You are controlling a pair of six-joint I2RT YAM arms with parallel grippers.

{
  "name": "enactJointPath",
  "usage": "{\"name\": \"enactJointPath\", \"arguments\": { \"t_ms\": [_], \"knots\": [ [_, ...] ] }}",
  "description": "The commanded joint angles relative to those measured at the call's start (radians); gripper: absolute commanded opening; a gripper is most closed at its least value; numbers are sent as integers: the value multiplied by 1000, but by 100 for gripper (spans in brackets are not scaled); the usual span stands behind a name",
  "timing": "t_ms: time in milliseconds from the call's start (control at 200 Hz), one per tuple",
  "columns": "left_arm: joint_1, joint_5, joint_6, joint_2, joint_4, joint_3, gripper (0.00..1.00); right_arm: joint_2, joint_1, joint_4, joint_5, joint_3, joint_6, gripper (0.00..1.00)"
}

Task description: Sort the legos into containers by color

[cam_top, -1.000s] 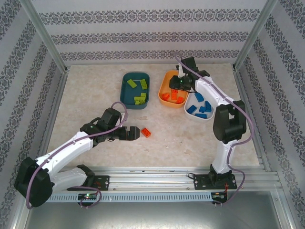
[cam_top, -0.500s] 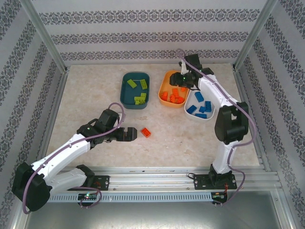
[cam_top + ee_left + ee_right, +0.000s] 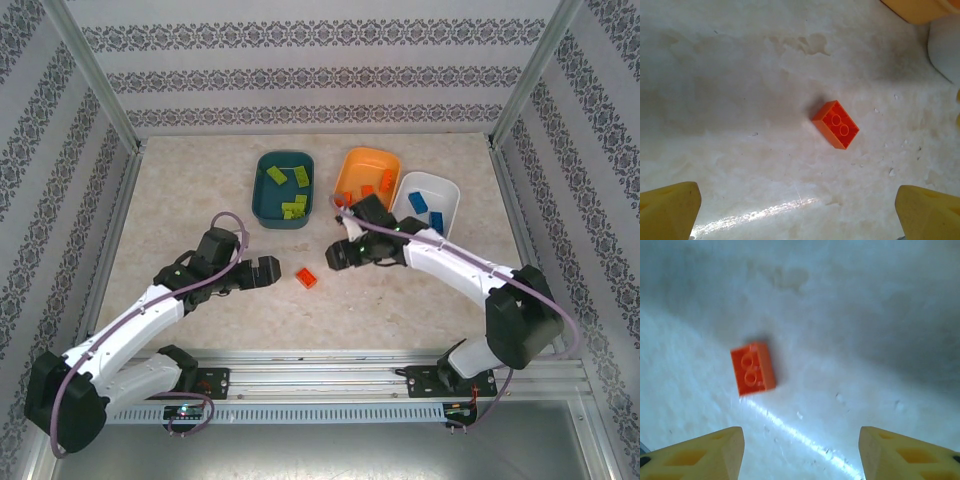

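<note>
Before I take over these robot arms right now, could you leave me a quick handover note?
Left gripper: open, empty.
Right gripper: open, empty, near the loose brick.
Sorted: green bricks in the teal tray, orange-red in the orange tray, blue in the white tray.
Left: one orange-red brick, upside down on the table, for the orange tray.

Bare counter [image 3: 200, 190] was left open on all sides of the loose orange-red brick [image 3: 306, 278] — no wall stood close to it. From its left and right, the brick was flanked by the left gripper [image 3: 262, 272] and the right gripper [image 3: 338, 255], with a gap seen on either side. The way from the brick to the orange tray [image 3: 368, 153] was partly blocked — the right gripper and its arm were stretched over the counter just below that tray and across the near part of the white tray [image 3: 440, 184].
</note>
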Motion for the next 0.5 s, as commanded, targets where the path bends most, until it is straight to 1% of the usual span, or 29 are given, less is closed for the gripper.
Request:
{"name": "enactJointPath", "arguments": {
  "t_ms": [0,135,240,495],
  "knots": [
    [37,70,-72,-26,94,-37,100,-14,75,-6,92,-7,-11,63],
    [79,106,-114,-64,130,-83,100,54,152,-33,134,17,-20,63],
    [101,119,-120,-102,129,-112,100,119,186,-47,139,56,-27,64],
    [136,117,-96,-173,69,-131,100,283,208,-59,109,160,-43,64]
  ]
}}
